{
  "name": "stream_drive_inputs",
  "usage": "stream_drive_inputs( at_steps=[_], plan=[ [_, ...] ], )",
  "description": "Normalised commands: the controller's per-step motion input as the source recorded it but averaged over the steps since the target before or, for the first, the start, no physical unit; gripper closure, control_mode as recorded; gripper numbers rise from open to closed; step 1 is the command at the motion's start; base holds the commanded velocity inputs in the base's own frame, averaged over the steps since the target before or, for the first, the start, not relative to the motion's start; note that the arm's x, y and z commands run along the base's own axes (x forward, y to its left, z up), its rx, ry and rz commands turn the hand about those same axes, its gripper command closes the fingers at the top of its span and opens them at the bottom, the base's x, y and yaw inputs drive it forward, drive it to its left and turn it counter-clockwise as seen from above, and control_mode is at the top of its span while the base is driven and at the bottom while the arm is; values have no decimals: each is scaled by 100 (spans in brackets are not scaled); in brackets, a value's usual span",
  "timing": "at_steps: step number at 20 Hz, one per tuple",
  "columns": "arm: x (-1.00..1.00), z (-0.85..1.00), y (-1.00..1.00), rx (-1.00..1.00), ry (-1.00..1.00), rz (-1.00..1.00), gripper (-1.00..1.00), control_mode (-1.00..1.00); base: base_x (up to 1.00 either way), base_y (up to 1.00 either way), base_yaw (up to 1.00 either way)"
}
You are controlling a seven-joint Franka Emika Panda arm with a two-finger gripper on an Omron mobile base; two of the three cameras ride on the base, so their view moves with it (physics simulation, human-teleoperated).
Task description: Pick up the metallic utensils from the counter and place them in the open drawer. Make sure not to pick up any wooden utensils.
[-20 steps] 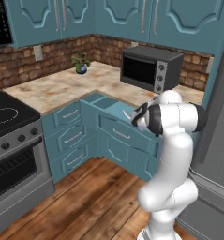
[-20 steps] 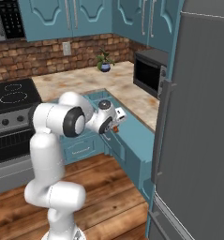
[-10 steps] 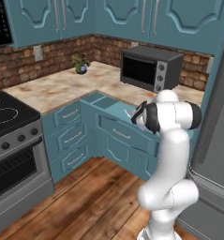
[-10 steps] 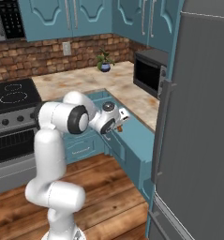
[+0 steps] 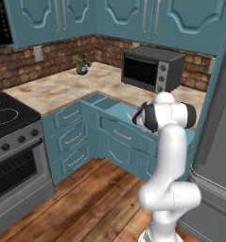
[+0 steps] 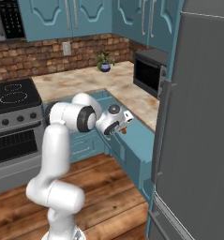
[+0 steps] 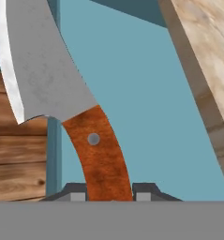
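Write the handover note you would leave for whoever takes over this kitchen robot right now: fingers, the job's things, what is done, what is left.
Gripper: fingers shut on the reddish-brown handle of the knife; its grey blade points away from the hand.
Knife hangs over the teal inside of the open drawer, with the counter edge beside it.
Done: knife picked up and carried to the drawer.
Left: lower and release it in the drawer. The thin all-silver piece cannot be made out in these views; find it on the counter and bring it too. Leave any wooden utensils.
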Motion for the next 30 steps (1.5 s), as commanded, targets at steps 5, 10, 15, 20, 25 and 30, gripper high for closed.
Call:
stream_drive_inputs(
  at_steps=[5, 10, 15, 20, 25, 30],
  plan=[
    [41, -61, 0, -2, 0, 3, 100, -100, 0, 0, 0],
    [2, -76, 6, -3, 9, 5, 100, -100, 0, 0, 0],
    [-75, -82, 59, -2, 31, 7, 100, -100, 0, 0, 0],
    [-100, -70, 89, 0, 46, 6, 100, -100, 0, 0, 0],
    [-100, -100, 100, 0, 61, 1, 100, -100, 0, 0, 0],
    [-100, -100, 100, 2, 61, 0, 100, -100, 0, 0, 0]
  ],
)
